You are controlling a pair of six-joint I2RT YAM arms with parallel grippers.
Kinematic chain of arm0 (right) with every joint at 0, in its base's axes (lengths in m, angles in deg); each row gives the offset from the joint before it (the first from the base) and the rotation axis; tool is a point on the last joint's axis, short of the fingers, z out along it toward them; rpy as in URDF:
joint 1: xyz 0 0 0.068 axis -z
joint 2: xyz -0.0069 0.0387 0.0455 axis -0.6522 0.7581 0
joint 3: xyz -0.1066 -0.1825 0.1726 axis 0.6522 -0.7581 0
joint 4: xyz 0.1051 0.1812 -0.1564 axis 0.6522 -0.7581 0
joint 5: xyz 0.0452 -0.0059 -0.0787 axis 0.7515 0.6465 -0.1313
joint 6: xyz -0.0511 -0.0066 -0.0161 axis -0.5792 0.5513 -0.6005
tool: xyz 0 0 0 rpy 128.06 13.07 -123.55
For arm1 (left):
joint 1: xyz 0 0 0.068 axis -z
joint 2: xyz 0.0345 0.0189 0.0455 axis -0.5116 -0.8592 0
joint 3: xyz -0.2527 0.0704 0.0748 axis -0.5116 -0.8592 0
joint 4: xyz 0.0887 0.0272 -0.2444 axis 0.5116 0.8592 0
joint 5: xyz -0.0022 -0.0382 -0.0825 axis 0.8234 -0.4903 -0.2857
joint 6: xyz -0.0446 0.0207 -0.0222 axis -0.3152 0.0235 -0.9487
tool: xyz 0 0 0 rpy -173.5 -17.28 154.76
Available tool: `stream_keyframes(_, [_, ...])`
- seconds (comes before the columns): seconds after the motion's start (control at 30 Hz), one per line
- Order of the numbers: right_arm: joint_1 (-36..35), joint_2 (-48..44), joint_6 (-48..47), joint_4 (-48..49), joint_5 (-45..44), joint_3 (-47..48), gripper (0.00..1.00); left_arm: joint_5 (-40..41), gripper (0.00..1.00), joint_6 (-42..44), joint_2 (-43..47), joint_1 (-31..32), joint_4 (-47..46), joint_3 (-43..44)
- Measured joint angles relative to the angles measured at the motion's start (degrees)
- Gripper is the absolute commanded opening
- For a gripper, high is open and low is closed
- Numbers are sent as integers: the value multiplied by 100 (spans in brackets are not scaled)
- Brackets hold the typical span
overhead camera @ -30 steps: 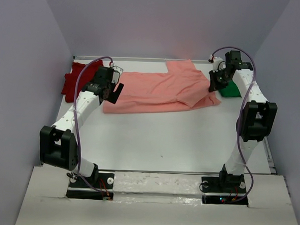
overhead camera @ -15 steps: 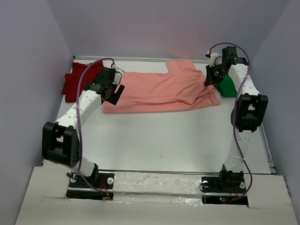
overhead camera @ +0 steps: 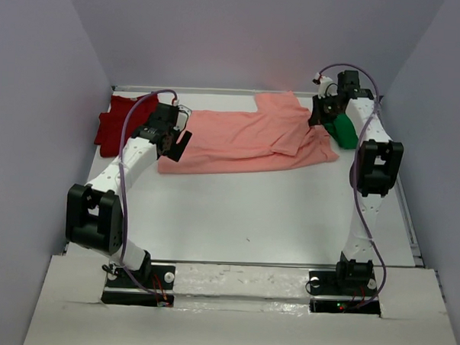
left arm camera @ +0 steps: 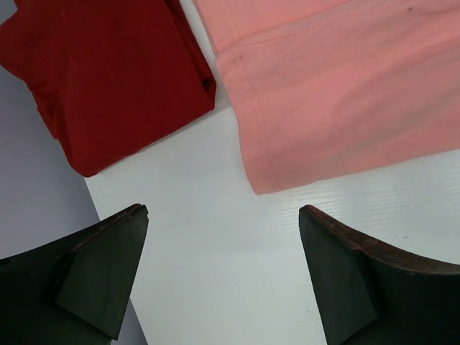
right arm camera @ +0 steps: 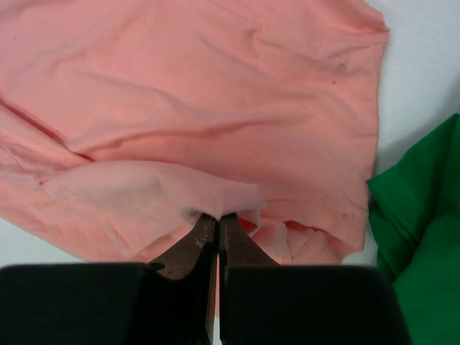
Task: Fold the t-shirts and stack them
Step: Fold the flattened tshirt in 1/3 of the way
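Observation:
A pink t-shirt lies spread across the back of the table, partly folded; it also shows in the right wrist view and its corner in the left wrist view. My right gripper is shut on a fold of the pink t-shirt near its right end. My left gripper is open and empty above bare table, just off the shirt's left corner. A red t-shirt lies bunched at the back left. A green t-shirt lies at the back right.
The white table ends at a back rail and grey walls close on both sides. The red shirt sits against the left wall and the green one by the right arm.
My right gripper has moved back and left over the pink shirt's right end, carrying the pinched fold with it. The left gripper has barely shifted.

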Motion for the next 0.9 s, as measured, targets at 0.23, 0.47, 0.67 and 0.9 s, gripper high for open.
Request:
stream_keyframes(0.23, [0,361,28,254,72,264,0,33,99,0,-35,0,0,0])
stream_keyframes(0.47, [0,601,153,446,118,671,0,70,99,0,-223,0,0,0])
stream_keyframes(0.67, [0,680,269,623,146,1008,0,79,99,2,-302,0,0,0])
stream_keyframes(0.9, [0,874,280,752,190,1128,0,90,99,2,-310,0,0,0])
